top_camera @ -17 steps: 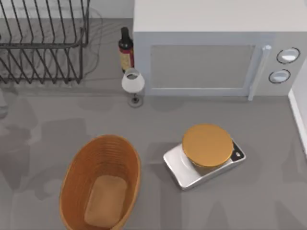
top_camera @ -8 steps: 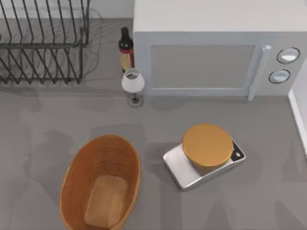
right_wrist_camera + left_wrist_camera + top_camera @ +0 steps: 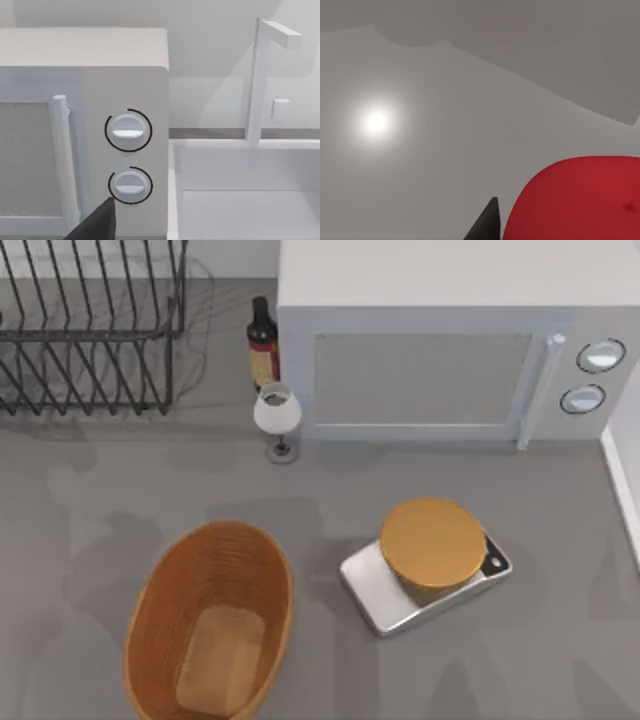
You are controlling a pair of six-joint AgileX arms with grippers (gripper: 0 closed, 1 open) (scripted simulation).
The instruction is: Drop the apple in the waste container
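The apple (image 3: 575,200), bright red and round, sits very close in the left wrist view, above bare grey table. My left gripper (image 3: 555,227) is shut on it, and one dark fingertip (image 3: 489,225) shows against the apple's side. The other finger is hidden. The waste container (image 3: 160,615), an oval orange-brown woven basket with a tan bottom, stands at the front left of the table in the top view, with nothing inside. My right gripper (image 3: 97,225) shows as a single dark fingertip in front of the microwave's knobs.
A white microwave (image 3: 420,350) stands along the back. A dark bottle (image 3: 262,343) and a small white glass (image 3: 277,412) are to its left, and a wire dish rack (image 3: 90,330) is at the back left. A silver scale with an orange disc (image 3: 432,542) lies right of the basket.
Nothing on the table has moved. The soft arm shadows on the table's left half have drifted right, toward the basket.
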